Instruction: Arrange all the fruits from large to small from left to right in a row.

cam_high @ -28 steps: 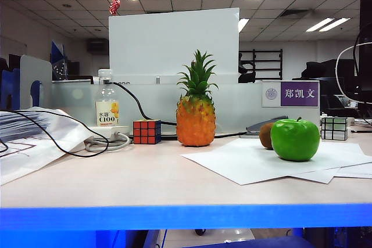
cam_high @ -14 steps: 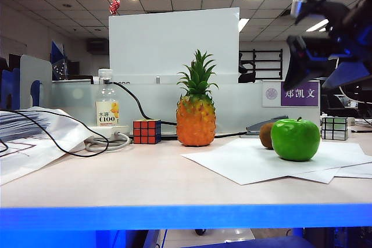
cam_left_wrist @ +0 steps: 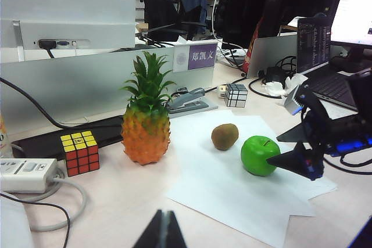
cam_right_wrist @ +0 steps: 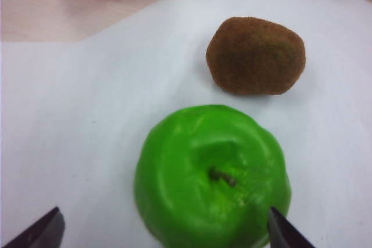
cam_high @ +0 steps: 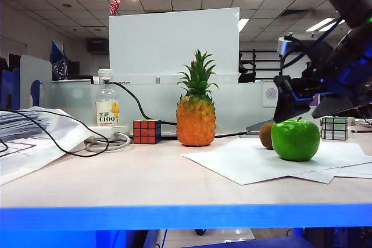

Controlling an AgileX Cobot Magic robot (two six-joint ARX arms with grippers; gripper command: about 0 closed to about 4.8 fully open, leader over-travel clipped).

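A: Where is the green apple found relative to the right gripper?

B: Directly beneath it, on the white paper at the right of the desk; the gripper is spread wide and empty, one fingertip seen at each side of the apple. The kiwi lies just beyond, the pineapple well apart to the left.

A: And the left gripper?

B: It is pinched closed, nothing held, far back from the fruits. The right arm is judged nearer.

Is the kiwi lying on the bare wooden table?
No, the kiwi lies on the white paper, beside the green apple.
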